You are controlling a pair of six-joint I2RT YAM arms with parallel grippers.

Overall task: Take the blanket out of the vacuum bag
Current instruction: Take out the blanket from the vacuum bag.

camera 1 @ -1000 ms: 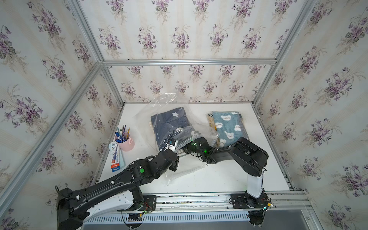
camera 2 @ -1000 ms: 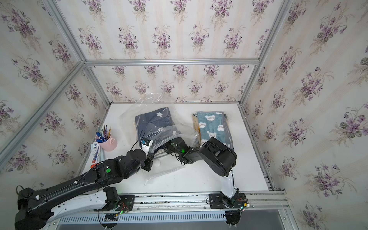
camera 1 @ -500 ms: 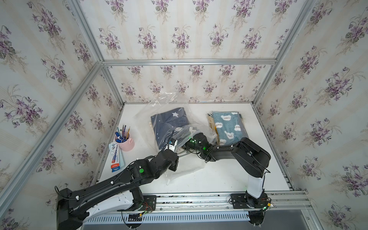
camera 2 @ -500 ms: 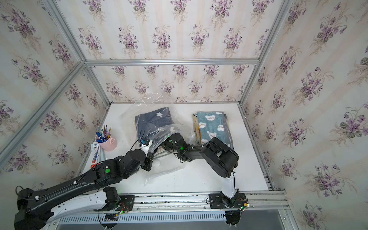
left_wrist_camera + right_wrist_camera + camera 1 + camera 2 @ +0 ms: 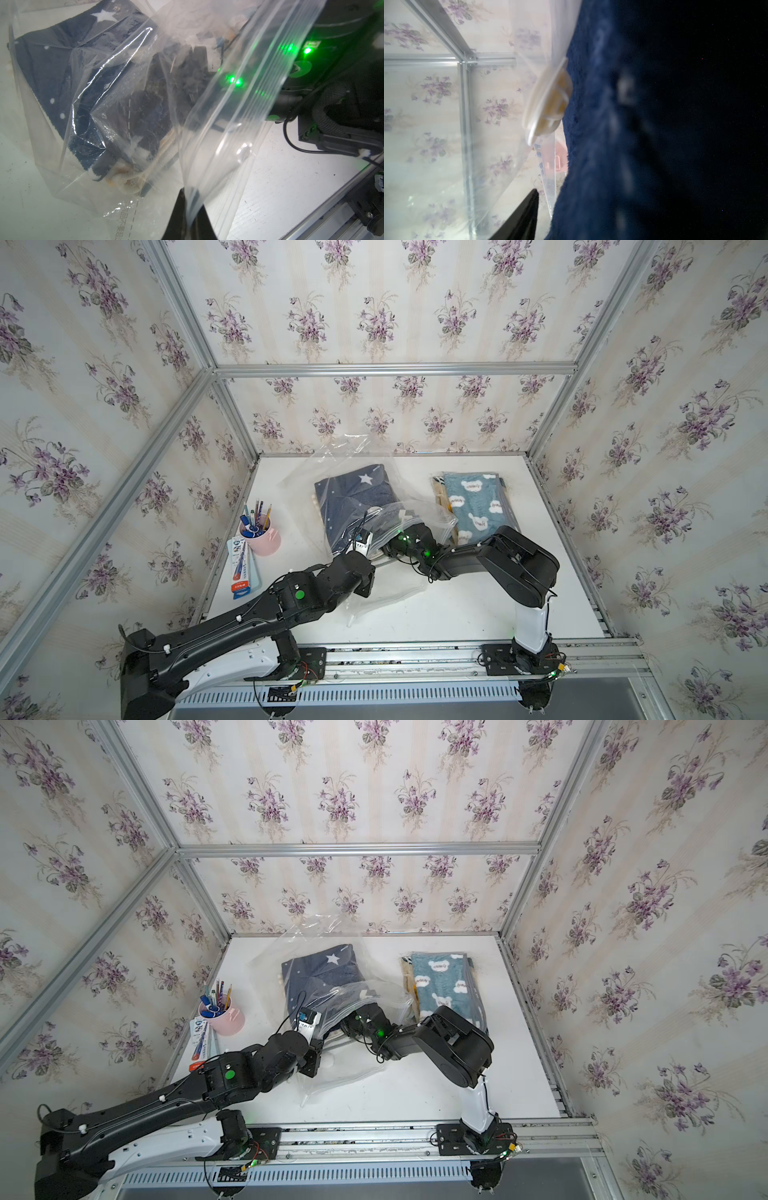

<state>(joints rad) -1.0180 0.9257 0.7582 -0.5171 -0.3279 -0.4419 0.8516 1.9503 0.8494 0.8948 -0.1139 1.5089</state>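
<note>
The vacuum bag (image 5: 332, 464) lies crinkled mid-table, and the navy star-print blanket (image 5: 353, 493) is inside it. My left gripper (image 5: 188, 207) is shut on the bag's zip-seal edge (image 5: 239, 116) and holds the mouth up. My right gripper (image 5: 388, 524) reaches in through that mouth, under the top sheet. In the right wrist view the blanket (image 5: 612, 145) fills the right half of the frame and covers one finger. The other finger (image 5: 525, 216) stands clear of the cloth, so the jaws are apart. The round white valve cap (image 5: 548, 97) presses against the blanket.
A second bagged blanket, teal with bears (image 5: 473, 502), lies at the back right. At the left edge stand a pink cup of pens (image 5: 259, 531) and a flat blue-and-white packet (image 5: 241, 564). Aluminium rails (image 5: 415, 655) run along the front, and papered walls close in the other sides.
My right wrist has pushed a little deeper into the bag mouth, and the top sheet bulges up over it. The left arm holds the same spot.
</note>
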